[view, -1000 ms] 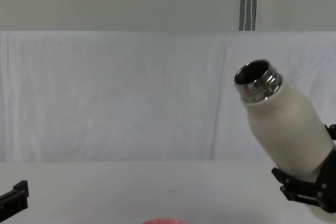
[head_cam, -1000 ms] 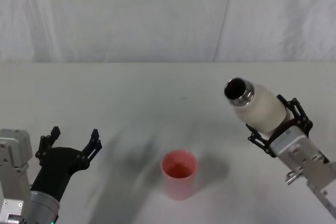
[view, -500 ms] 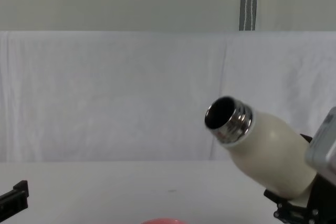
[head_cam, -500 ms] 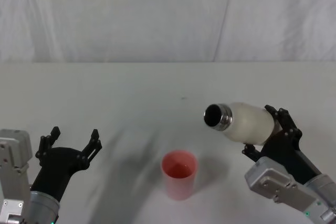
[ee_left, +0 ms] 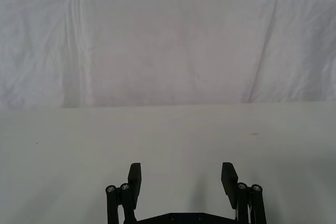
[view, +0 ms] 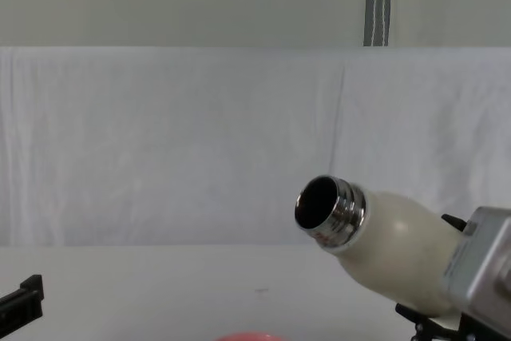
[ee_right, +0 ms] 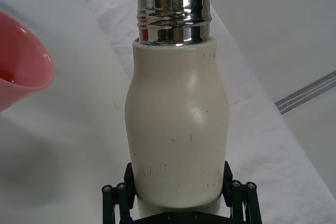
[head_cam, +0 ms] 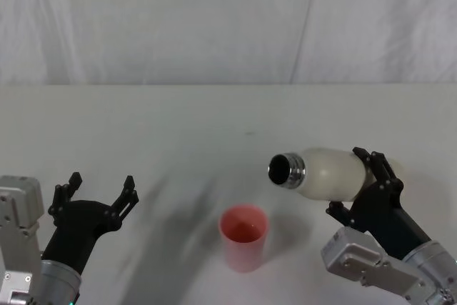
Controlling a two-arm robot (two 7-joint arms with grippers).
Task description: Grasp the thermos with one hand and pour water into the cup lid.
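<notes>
1. The right pincer is clamped around the lower body of the thermos, one jaw on each side. Holding it low leaves the steel neck free to reach out past the wrist, which a pour needs.

2. The thermos hangs in the air over the front right part of the tabletop, touching nothing but the pincer. It is tipped to roughly level, and its open mouth points toward the robot's left, at the cup lid. In the chest view the mouth sits a little higher than the base end, so I judge the tilt is not yet steep enough for water to run; no stream shows.

3. The pink cup lid stands upright near the front edge of the tabletop, about mid-width, with its open side up to catch the water. The mouth of the thermos is above it and slightly to its right, not yet over its middle. A faint darker patch inside may be water, but I cannot tell.

4. The left pincer rests low by the front left corner, open and holding nothing, well apart from the cup lid, leaving the pour path free.
</notes>
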